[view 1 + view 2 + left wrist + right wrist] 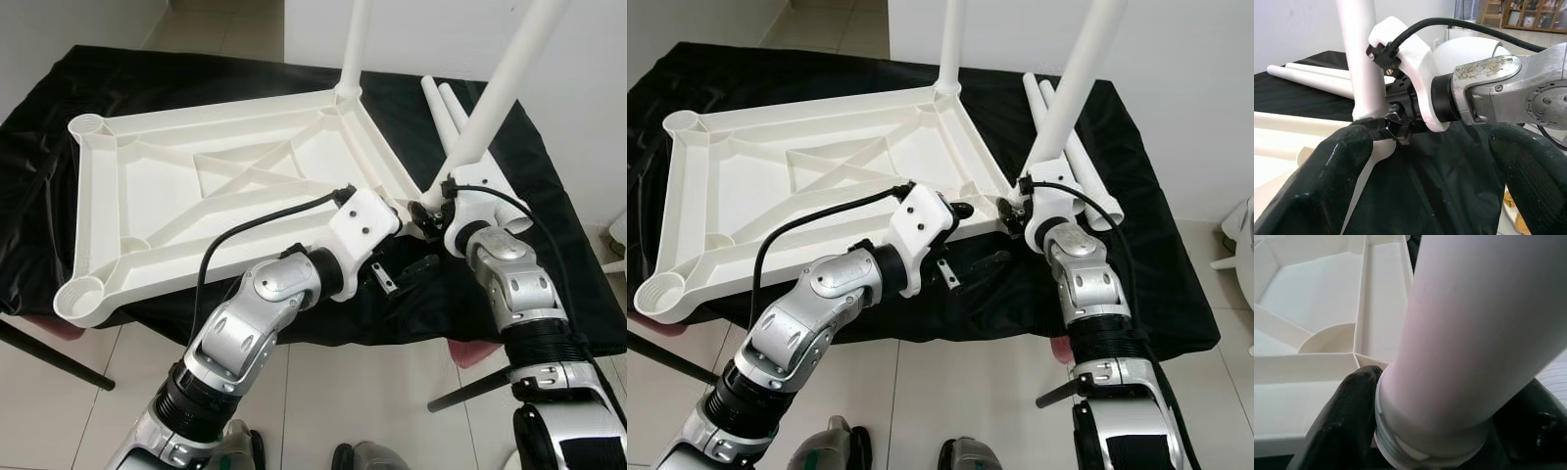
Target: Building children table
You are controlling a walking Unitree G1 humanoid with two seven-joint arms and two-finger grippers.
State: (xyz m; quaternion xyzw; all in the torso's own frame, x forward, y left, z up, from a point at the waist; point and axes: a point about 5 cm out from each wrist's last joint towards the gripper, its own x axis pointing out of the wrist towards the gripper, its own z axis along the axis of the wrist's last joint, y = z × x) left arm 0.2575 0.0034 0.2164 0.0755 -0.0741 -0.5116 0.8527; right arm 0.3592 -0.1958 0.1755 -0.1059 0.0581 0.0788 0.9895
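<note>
A white plastic table top [98, 206] lies upside down on a black cloth [39, 127]. One white leg [353, 44] stands upright in its far right corner socket. My right gripper [431, 211] is shut on the lower end of a second leg [500, 88], which tilts over the near right corner. In the right wrist view that leg's threaded end [1420, 440] sits between the black fingers [1347, 416], in the mouth of the corner socket. My left gripper [407, 240] is open next to that corner, and its fingers [1327, 186] hold nothing.
Two spare white legs [446, 108] lie on the cloth at the back right. The cloth-covered table's near edge is right under my arms, with tiled floor [392, 411] below. A white wall [588, 59] stands close behind on the right.
</note>
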